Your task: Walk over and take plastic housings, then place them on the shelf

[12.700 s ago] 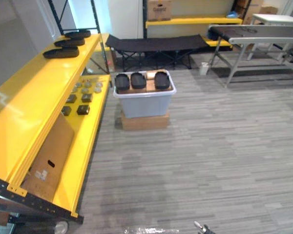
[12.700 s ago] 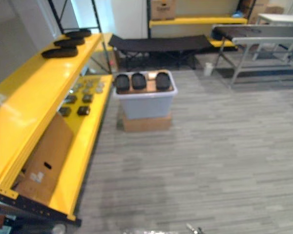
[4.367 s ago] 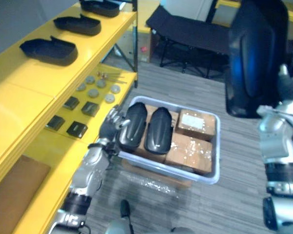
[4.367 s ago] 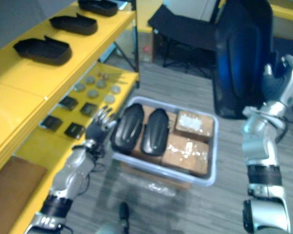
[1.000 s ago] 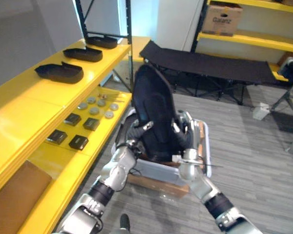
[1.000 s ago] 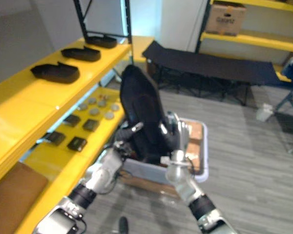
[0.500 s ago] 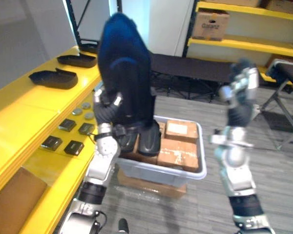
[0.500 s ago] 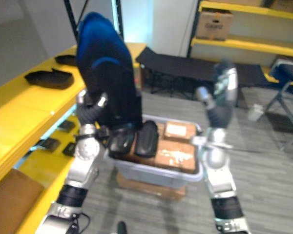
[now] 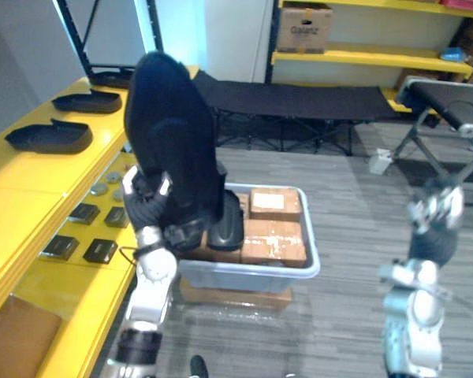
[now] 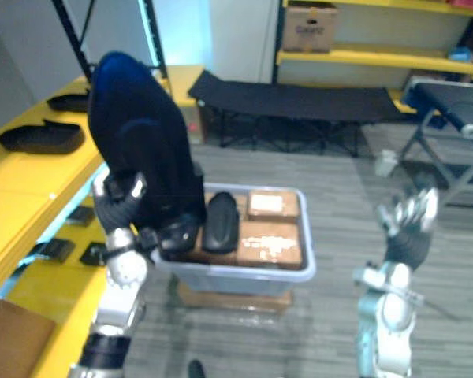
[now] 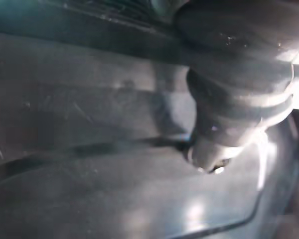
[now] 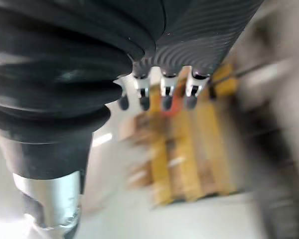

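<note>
A large black plastic housing (image 9: 173, 134) stands upright in the air over the left end of a grey tote bin (image 9: 252, 269). My left hand (image 9: 147, 203) is shut on its lower end, and the left wrist view shows its dark surface (image 11: 89, 124) very close. Two more black housings lie in the bin beside brown cardboard boxes (image 9: 273, 236). My right hand (image 10: 407, 218) is raised to the right of the bin, open and empty, fingers (image 12: 164, 94) straight. Three housings (image 9: 39, 136) (image 9: 87, 102) lie on the yellow shelf (image 9: 31, 189) at the left.
Small dark parts (image 9: 101, 250) lie on the lower yellow shelf. The bin stands on a flat cardboard box (image 9: 236, 296). A black folding cot (image 9: 299, 98) is behind it. A metal table (image 9: 449, 102) stands at the right, and a back shelf carries a carton (image 9: 303, 27).
A second ago both hands were on the housing. The right hand let go and dropped away to the right, fingers spread. The left hand lifted it alone. The camera also turned.
</note>
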